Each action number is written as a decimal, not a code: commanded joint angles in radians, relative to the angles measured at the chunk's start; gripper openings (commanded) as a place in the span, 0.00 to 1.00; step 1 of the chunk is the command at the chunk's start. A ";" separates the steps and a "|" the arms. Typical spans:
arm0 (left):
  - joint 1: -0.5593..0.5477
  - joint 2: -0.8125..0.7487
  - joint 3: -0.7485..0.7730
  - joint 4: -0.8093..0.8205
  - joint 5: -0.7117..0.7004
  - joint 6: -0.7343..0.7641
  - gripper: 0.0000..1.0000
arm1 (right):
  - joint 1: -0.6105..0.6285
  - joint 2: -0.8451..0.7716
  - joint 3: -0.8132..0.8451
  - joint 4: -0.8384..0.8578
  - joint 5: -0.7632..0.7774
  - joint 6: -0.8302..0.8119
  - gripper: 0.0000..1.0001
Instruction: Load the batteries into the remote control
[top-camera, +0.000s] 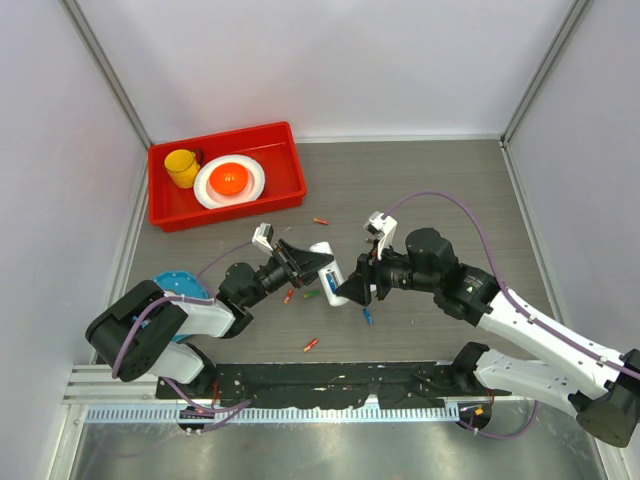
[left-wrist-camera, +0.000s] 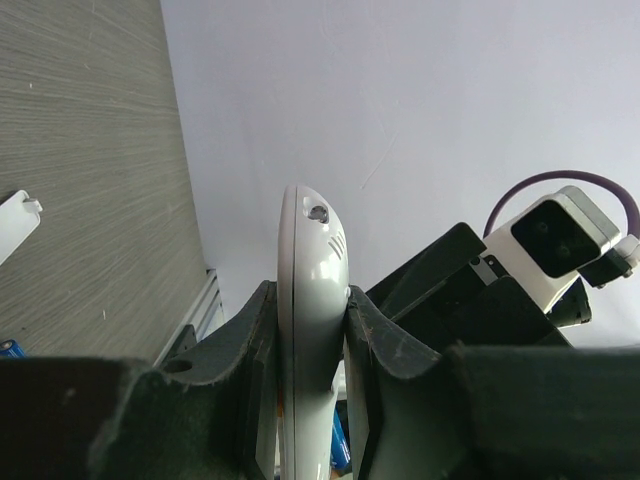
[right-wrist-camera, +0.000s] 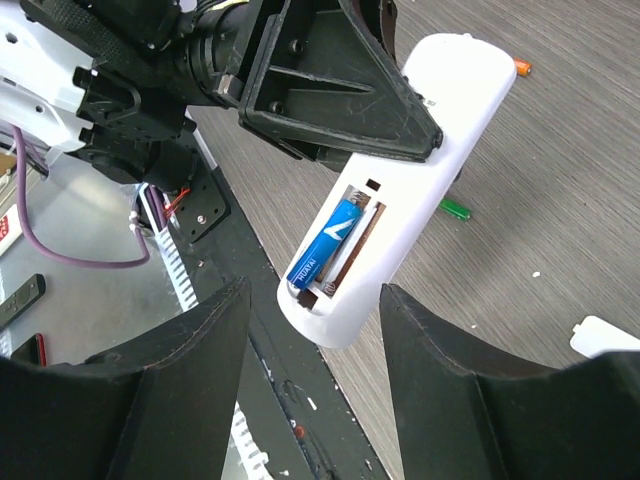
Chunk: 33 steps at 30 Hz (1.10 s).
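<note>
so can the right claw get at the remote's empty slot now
probably yes: the left claw holds the remote, open back toward the open right claw, nothing between, and the slot beside the blue battery is bare

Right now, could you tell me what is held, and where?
The left gripper clamps the remote control near one end, clear of the battery compartment; the right gripper holds nothing.
</note>
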 joint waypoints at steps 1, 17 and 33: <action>0.000 -0.019 0.018 0.263 0.015 0.011 0.00 | 0.000 -0.016 0.045 -0.001 -0.013 -0.028 0.60; -0.002 -0.036 0.019 0.263 0.040 0.024 0.00 | -0.072 0.047 -0.090 0.262 -0.024 0.273 0.67; -0.002 -0.049 0.021 0.263 0.046 0.024 0.00 | -0.072 0.085 -0.110 0.270 -0.013 0.284 0.66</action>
